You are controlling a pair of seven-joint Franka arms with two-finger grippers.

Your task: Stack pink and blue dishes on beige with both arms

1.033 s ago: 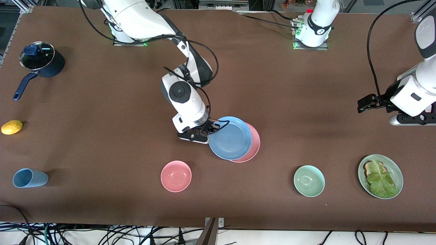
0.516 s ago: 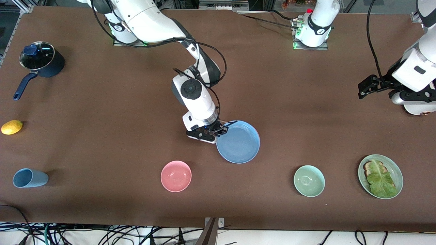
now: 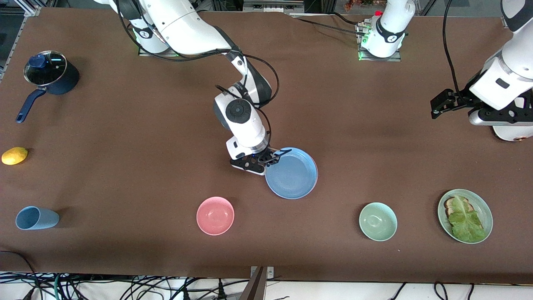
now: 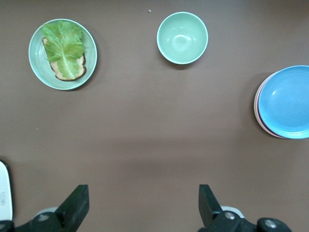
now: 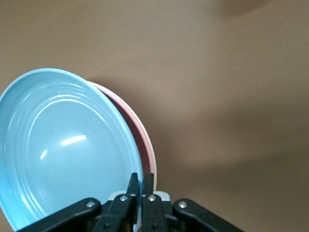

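Observation:
The light blue plate lies on top of the stack at the table's middle, tilted slightly, with my right gripper shut on its rim. In the right wrist view the fingers pinch the blue plate; under it show the pink plate's edge and the beige plate's cream rim. From the front only a pink sliver shows and the beige plate is hidden. My left gripper hangs open and empty over bare table at the left arm's end, also seen as the left gripper in its wrist view, with the stack off to one side.
Nearer the front camera stand a pink bowl, a green bowl and a green plate with lettuce and toast. At the right arm's end are a blue cup, a lemon and a lidded pot.
My right gripper carried the blue plate toward the left arm's end until it covers the pink plate almost fully. The left arm drew up and back toward its base.

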